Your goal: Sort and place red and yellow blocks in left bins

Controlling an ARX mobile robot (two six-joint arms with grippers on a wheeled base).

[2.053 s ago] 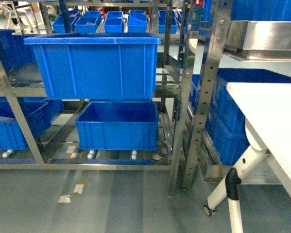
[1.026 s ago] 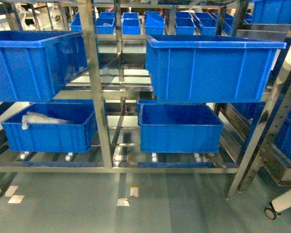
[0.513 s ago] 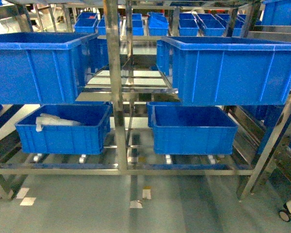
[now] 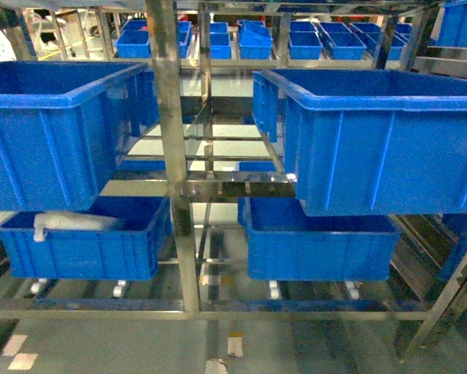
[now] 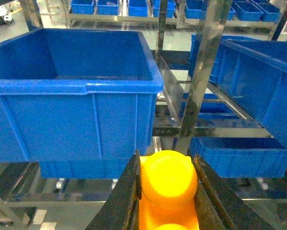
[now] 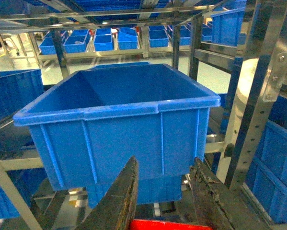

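Both end effectors carrying blocks before the blue crates

At the bottom centre of its wrist view, the left end effector [image 5: 166, 191] is gripping the yellow block [image 5: 168, 179] below the upper-left crate [image 5: 71, 86]. The right end effector [image 6: 163, 191] is clamping a red block [image 6: 167, 224], lower centre, facing another crate [image 6: 119, 112].

left gripper [image 5: 166, 191]: jaws clamped on load | right gripper [image 6: 162, 191]: jaws gripping, level

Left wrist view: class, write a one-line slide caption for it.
Left gripper clamps a glossy yellow studded plastic brick before a large deep blue plastic crate on a steel rack.
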